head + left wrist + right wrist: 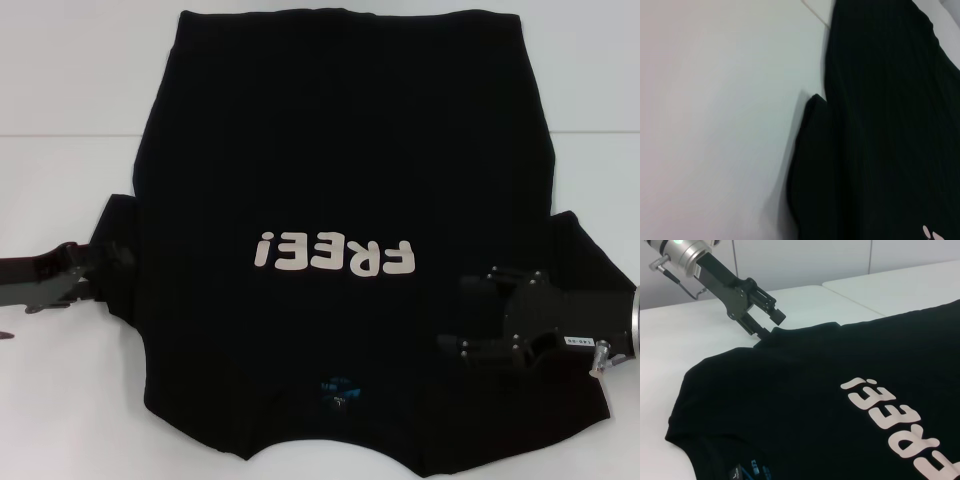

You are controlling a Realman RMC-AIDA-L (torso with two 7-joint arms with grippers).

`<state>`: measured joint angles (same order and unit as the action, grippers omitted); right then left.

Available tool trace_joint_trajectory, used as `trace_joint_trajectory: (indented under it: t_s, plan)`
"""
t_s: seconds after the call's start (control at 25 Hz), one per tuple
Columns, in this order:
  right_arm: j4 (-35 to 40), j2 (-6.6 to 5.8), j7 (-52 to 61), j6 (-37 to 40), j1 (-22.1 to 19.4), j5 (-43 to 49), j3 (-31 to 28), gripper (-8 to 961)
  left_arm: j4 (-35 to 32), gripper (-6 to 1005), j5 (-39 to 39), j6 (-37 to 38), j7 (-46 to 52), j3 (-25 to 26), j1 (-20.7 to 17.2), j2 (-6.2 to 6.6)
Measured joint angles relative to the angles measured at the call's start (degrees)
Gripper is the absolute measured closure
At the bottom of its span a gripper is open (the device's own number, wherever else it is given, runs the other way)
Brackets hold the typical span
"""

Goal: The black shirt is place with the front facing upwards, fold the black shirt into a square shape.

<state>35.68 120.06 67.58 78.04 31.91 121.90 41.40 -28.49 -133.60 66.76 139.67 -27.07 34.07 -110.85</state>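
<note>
Left pincer [769, 322] open astride black shirt [340, 170] sleeve, right pincer [470, 315] seemingly open

Readable lettering on the black shirt [340, 150].

White block letters "FREE!" [333, 255] stand across the chest of the black shirt; in the head view the word appears upside down, its exclamation mark toward the robot's left. The same lettering is seen in the right wrist view, running at a slant over the cloth, and only a white scrap of it shows at the edge of the left wrist view. A small blue neck label [338, 390] sits inside the collar, below the word in the head view; its print is too small to read. A white sticker [578, 342] on the right gripper's body carries dark marks that cannot be made out.
</note>
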Motion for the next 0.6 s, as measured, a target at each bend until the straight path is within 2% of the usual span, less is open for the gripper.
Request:
trace_joint_trajectory:
  t_s: [0.6]
  plan:
    - [0.0,0.09,0.0,0.0,0.0,0.0,0.0,39,-0.3,170,0.0,-0.8,0.5,-0.5,-0.6,0.32]
